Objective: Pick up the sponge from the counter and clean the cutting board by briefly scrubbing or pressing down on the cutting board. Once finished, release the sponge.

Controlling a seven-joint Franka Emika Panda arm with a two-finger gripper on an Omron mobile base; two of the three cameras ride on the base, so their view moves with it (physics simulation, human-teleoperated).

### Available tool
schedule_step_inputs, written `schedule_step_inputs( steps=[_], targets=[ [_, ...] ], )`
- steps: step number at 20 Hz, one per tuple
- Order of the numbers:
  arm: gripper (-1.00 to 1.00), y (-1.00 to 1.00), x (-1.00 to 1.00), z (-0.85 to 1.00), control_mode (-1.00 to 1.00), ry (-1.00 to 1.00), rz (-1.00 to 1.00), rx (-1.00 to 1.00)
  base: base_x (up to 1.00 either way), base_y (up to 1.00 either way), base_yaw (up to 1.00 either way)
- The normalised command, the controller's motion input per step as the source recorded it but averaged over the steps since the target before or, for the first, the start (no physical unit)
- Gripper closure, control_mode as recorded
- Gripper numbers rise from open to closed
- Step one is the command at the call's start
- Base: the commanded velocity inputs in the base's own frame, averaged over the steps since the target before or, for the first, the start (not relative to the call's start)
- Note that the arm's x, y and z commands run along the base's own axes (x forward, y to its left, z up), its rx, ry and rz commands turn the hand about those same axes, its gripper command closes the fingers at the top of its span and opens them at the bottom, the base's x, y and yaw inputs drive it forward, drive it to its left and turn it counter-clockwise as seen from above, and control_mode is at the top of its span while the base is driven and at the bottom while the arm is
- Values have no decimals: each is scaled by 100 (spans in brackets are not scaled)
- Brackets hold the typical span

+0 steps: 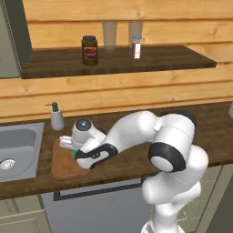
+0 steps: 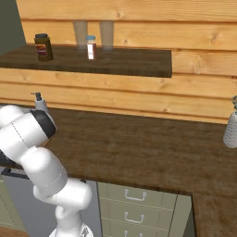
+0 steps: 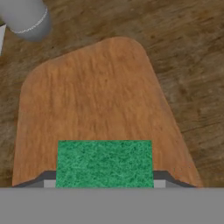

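The cutting board [image 3: 96, 96] is a light brown wooden slab with rounded corners, lying on the dark wood-grain counter [image 3: 188, 52]. My gripper [image 3: 104, 181] is shut on the sponge [image 3: 104, 162], whose green top shows between the two fingertips [image 3: 162, 179] over the board's near part. From the left base view, the gripper [image 1: 70, 149] reaches down at the left, holding the sponge [image 1: 73, 154] low over the cutting board [image 1: 61, 168], just right of the sink. Whether the sponge touches the board is unclear.
A grey soap dispenser [image 1: 57, 117] stands behind the board, next to the metal sink [image 1: 16, 152]. The upper shelf [image 1: 159, 59] carries a dark jar [image 1: 89, 50] and a small bottle [image 1: 136, 47]. A grey object [image 2: 231, 127] stands at the counter's far right.
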Motion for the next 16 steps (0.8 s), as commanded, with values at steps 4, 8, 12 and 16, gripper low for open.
schedule_step_inputs(
  steps=[4,8,12,16],
  targets=[
    [100,36,-1,0,-100,1,5,11,0,0,0],
    [100,49,-10,0,-100,-1,0,-16,0,0,0],
    [100,37,-8,-4,-100,-1,0,-11,0,0,0],
    [100,24,-18,-15,-100,0,0,-1,0,0,0]
  ],
)
